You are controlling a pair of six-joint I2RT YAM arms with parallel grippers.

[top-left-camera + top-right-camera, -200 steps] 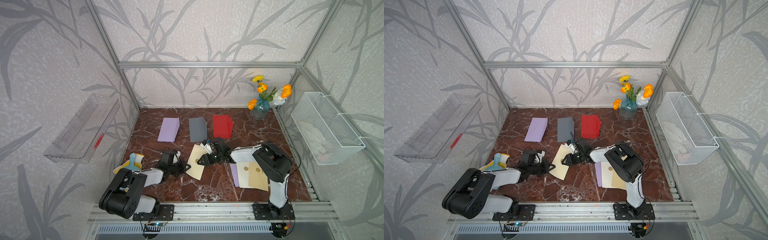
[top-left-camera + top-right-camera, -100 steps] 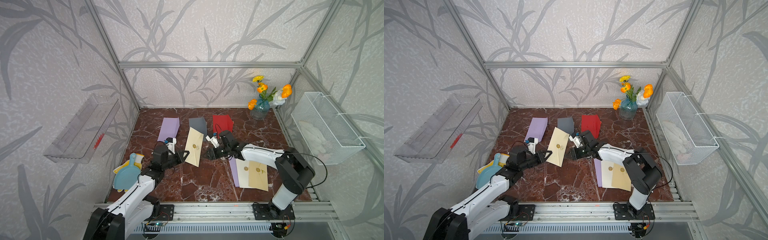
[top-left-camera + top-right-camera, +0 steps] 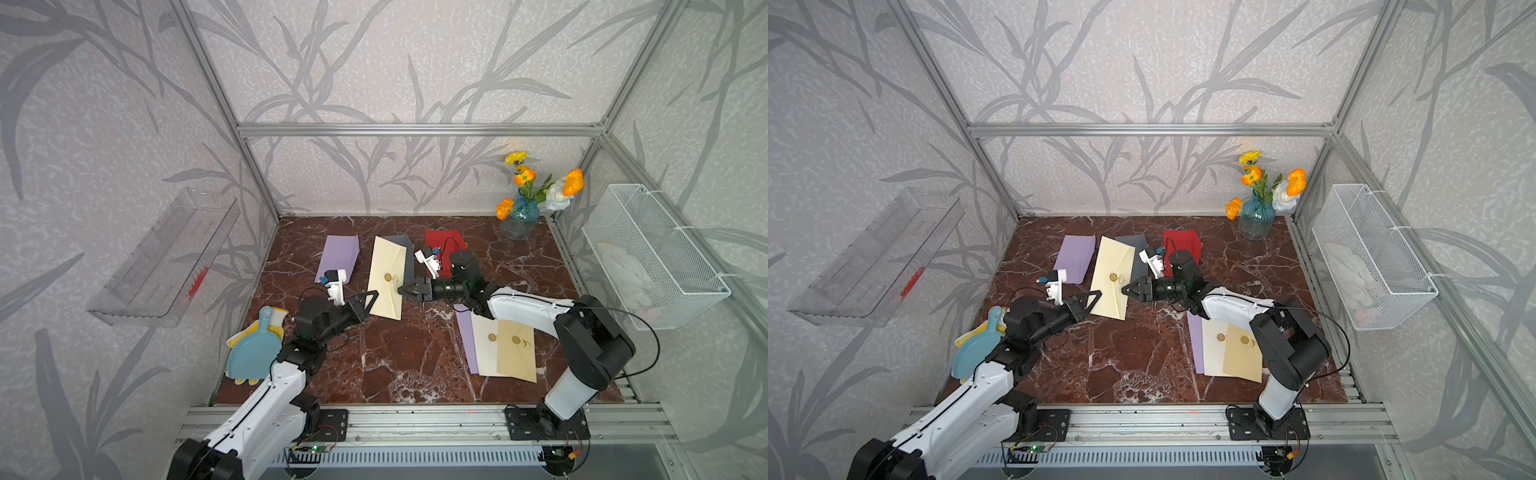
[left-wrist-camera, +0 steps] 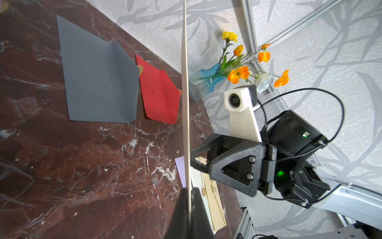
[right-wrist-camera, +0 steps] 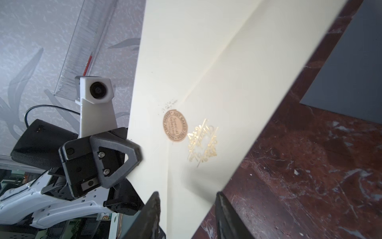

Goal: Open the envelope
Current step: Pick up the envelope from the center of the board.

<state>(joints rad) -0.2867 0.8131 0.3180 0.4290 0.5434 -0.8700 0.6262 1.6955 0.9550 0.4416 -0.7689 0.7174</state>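
Two grippers at one cream envelope (image 3: 387,286), lifted clear of the table (image 3: 374,365) near its middle. Tilted, seal side up toward both top views, far end over the grey envelope (image 3: 406,243). Seen edge-on in the left wrist view.

At the left gripper (image 3: 371,297): clenched on the envelope's near left edge, paper pinched flat between both fingers (image 4: 199,213).

At the right gripper (image 3: 402,289): jaws parted, nothing clamped. In the right wrist view, one of the fingers (image 5: 154,209) in front of the paper's face, the other past its right long edge. Contact with the paper not discernible.

Flap shut, tip pinned by a round gold sticker (image 5: 175,128), just beside a gold foil mark (image 5: 203,142).

Flat on the table behind: purple envelope (image 3: 340,253) left of the grey one, red envelope (image 3: 440,243) right of it. Near the right arm: fanned stack (image 3: 498,349) of more envelopes. At the far right corner: vase (image 3: 519,216) of flowers. Beside the left arm: blue dustpan (image 3: 253,353).
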